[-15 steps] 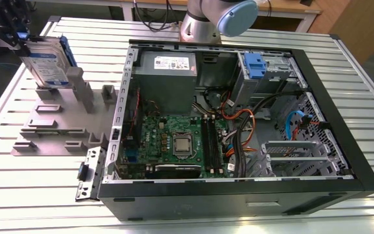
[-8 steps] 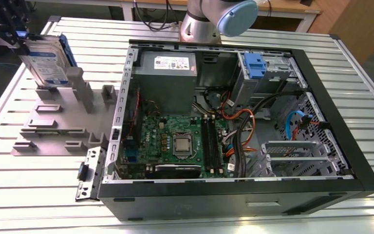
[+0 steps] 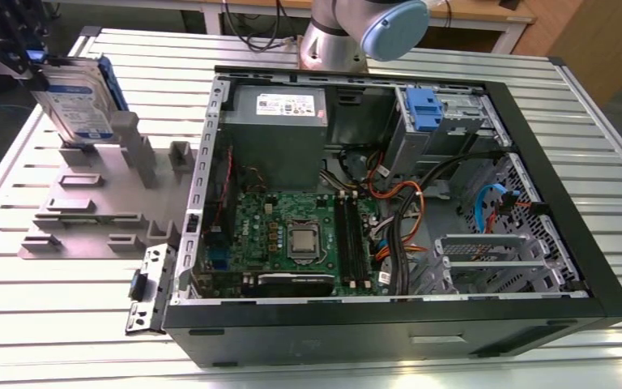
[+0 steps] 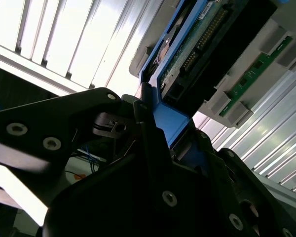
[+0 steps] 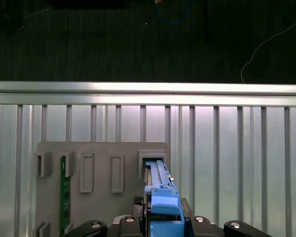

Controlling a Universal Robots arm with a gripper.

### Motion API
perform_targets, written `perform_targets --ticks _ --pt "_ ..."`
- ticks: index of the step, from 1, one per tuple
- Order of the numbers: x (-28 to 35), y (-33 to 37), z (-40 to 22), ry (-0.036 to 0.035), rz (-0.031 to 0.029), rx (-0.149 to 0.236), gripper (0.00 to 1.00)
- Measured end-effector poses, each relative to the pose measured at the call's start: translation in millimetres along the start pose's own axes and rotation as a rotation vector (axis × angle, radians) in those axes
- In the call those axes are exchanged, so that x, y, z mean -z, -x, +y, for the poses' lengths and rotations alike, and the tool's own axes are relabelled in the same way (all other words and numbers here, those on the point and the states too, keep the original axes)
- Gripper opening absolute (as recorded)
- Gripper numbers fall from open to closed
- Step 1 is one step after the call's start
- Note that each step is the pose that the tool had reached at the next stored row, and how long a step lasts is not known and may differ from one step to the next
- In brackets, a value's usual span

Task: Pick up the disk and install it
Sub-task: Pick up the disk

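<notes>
One table: slatted aluminium top (image 3: 62,324), and everything sits on it.
Case: open black computer case (image 3: 398,324) across the middle and right of the exterior view, motherboard facing up.
Fixture: grey slotted plate (image 3: 84,231) lying flat just left of the case.
Disk look: silver hard drive (image 3: 74,101) with a white-and-blue label and blue side rails. Its green circuit-board side (image 4: 197,44) shows in the second wrist view.
Disk place: upper left of the exterior view, over the far end of the fixture.
Disk direction: standing on end, long axis roughly up-down, top leaning a bit to the exterior view's left. Its lower end is right at a fixture slot (image 5: 150,160), and tbh I can't tell if it's seated in it.
Gripper: black gripper (image 3: 32,71) clamped tight on the disk's upper end, fingers (image 4: 143,118) pressed against the blue rail.
</notes>
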State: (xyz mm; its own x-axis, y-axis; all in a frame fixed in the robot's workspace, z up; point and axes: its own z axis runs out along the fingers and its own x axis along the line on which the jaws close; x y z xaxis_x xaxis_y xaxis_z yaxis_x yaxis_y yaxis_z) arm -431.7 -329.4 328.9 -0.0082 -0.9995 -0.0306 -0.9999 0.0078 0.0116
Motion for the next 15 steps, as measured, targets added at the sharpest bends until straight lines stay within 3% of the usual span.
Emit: perform_targets --ticks 15 --pt "4.9 0.2 0.0 -0.0001 0.0000 0.000 0.36"
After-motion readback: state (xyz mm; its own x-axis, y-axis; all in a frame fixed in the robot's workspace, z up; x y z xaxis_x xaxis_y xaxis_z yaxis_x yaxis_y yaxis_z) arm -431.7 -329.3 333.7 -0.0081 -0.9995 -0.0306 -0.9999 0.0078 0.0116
